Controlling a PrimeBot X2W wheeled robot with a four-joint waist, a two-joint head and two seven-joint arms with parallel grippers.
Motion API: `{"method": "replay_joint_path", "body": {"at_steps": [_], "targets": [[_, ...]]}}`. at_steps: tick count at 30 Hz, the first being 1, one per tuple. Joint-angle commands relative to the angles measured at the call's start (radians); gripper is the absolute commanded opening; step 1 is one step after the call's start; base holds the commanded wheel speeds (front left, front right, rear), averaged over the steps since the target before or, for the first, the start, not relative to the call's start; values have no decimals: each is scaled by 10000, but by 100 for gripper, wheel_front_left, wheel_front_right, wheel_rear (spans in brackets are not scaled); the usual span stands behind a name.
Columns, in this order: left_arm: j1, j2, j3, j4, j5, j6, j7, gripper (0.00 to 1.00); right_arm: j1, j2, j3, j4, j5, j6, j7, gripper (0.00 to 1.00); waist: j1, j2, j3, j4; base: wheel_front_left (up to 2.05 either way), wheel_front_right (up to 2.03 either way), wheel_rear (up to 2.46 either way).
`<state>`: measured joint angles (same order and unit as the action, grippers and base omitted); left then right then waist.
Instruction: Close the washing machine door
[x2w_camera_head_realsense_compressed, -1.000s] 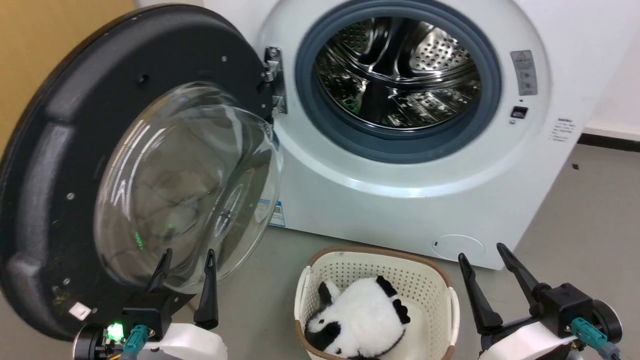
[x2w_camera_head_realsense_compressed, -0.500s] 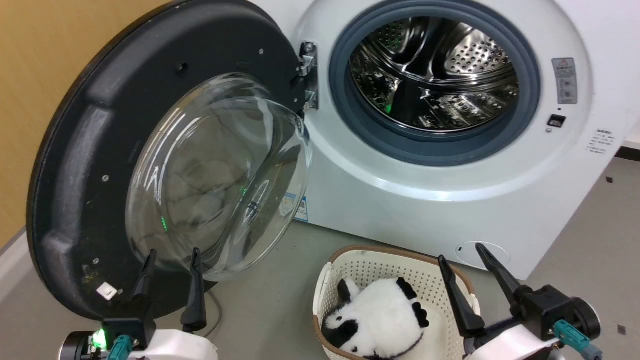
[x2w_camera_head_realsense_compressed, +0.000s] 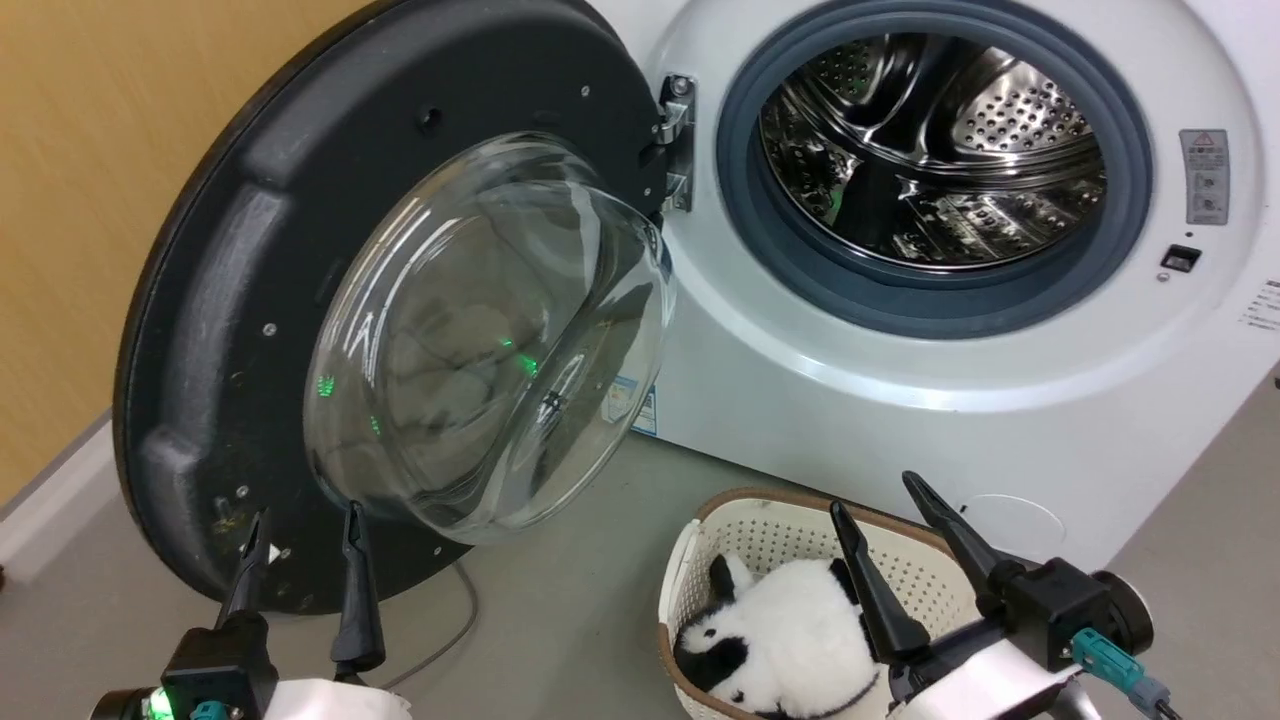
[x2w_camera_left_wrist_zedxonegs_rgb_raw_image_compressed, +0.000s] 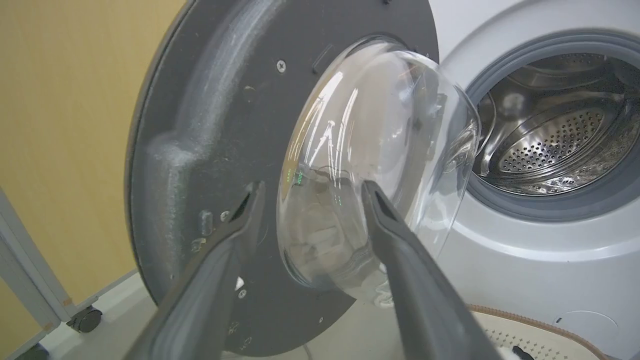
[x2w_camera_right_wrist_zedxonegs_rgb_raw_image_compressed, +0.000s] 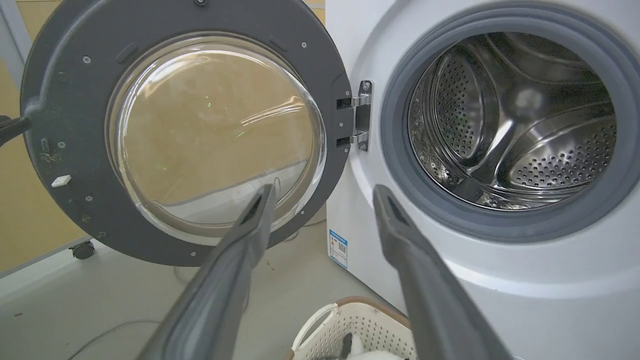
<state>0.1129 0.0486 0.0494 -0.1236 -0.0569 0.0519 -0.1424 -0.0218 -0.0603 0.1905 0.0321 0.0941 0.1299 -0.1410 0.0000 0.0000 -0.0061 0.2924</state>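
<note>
While the washing machine door (x2w_camera_head_realsense_compressed: 230, 300) stands swung wide open on its hinge (x2w_camera_head_realsense_compressed: 678, 150), to the left of the washing machine (x2w_camera_head_realsense_compressed: 900, 400), we hold both grippers low in front of it. Our left gripper (x2w_camera_head_realsense_compressed: 305, 515) has its two fingers spread apart with nothing between them. It points up at the lower rim of the door's black frame, and we cannot tell whether the tips touch it. In the left wrist view these fingers frame the bottom of the clear glass bowl (x2w_camera_left_wrist_zedxonegs_rgb_raw_image_compressed: 380, 150) at the door's centre. Our right gripper (x2w_camera_head_realsense_compressed: 872, 492) is likewise spread and empty. It is raised over the cream basket (x2w_camera_head_realsense_compressed: 760, 540), which sits on the floor just in front of the machine and holds a black-and-white plush toy (x2w_camera_head_realsense_compressed: 790, 630). The steel drum (x2w_camera_head_realsense_compressed: 930, 150) is exposed inside its grey rubber ring (x2w_camera_head_realsense_compressed: 940, 300). A thin cable (x2w_camera_head_realsense_compressed: 450, 640) lies on the floor below the door, and a yellow wall (x2w_camera_head_realsense_compressed: 80, 150) stands behind it.
</note>
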Motion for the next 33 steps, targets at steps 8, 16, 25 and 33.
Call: {"method": "replay_joint_path", "body": {"at_steps": [8, 16, 25, 33], "targets": [[303, 10, 124, -362, -164, 249, -236, 100, -356, -105, 394, 172, 271, 5, -253, 100, 0, 0, 65, 387, -1, -1, -1], [497, 11, 176, -567, -234, 345, -402, 100, -449, -127, 644, 220, 435, 6, -419, 100, 0, 0, 83, 728, -2, -2, -2], [777, 12, 242, -715, -381, 483, -591, 100, -464, -191, 922, 225, 588, 6, -607, 100, 0, 0, 63, 1094, 0, 0, 0], [958, 13, 334, -909, -235, 483, -758, 0, -442, -215, 1070, 191, 670, 7, -773, 100, 0, 0, 63, 1428, 0, 0, 0]]}}
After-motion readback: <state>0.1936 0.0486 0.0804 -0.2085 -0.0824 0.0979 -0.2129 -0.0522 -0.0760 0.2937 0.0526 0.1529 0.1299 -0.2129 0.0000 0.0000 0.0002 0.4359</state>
